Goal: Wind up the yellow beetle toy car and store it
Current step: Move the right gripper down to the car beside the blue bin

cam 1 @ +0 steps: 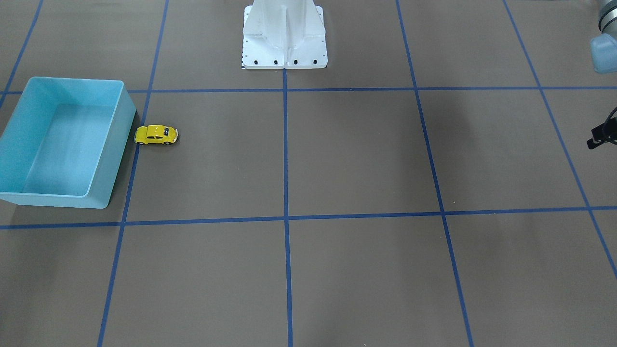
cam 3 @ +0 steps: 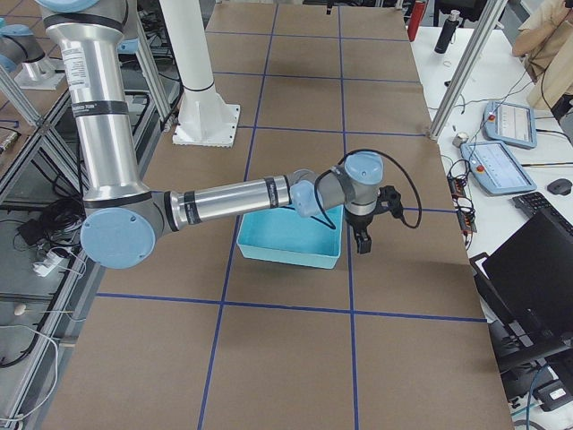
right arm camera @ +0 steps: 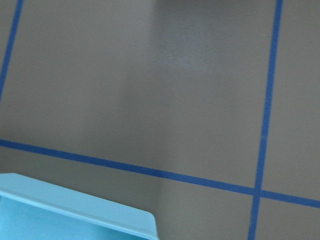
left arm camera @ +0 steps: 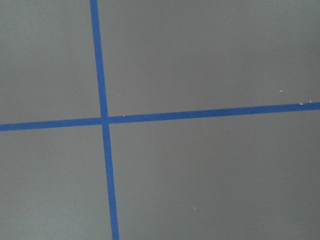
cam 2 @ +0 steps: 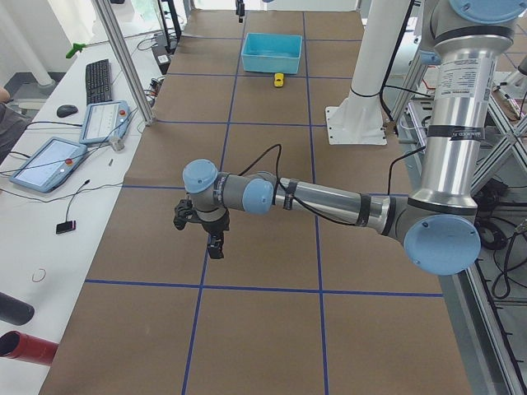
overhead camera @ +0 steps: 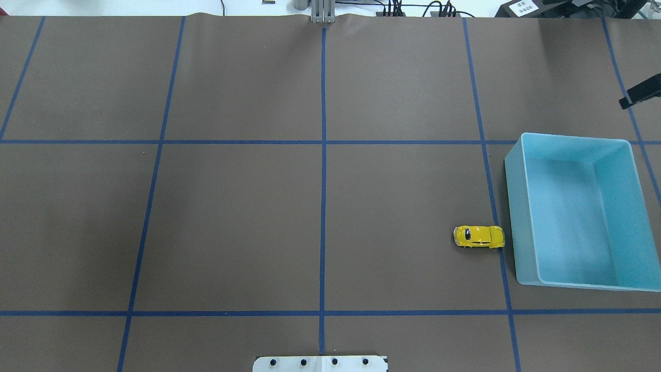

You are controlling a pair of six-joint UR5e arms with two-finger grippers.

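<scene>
car (overhead camera: 479,236) yellow | bin (overhead camera: 519,217) light blue | table (overhead camera: 232,222) brown, blue grid

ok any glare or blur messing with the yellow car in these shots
overhead exterior: the yellow beetle toy car is sharp, only tiny highlights; exterior front-facing: soft broad shadows across the table, no harsh glare; exterior left: car tiny, detail lost.

You won't find any text here that you can actually read. The white card (overhead camera: 521,8) past the far edge of the counter (overhead camera: 232,206) carries a few lines of dark print, too small to make out. Dark lettering runs along the silver upright tube of the left arm (cam 2: 455,90) and of the right arm (cam 3: 85,90), but it is only a blur. The tablet screen (cam 2: 48,162) on the side desk is illegible too.
</scene>
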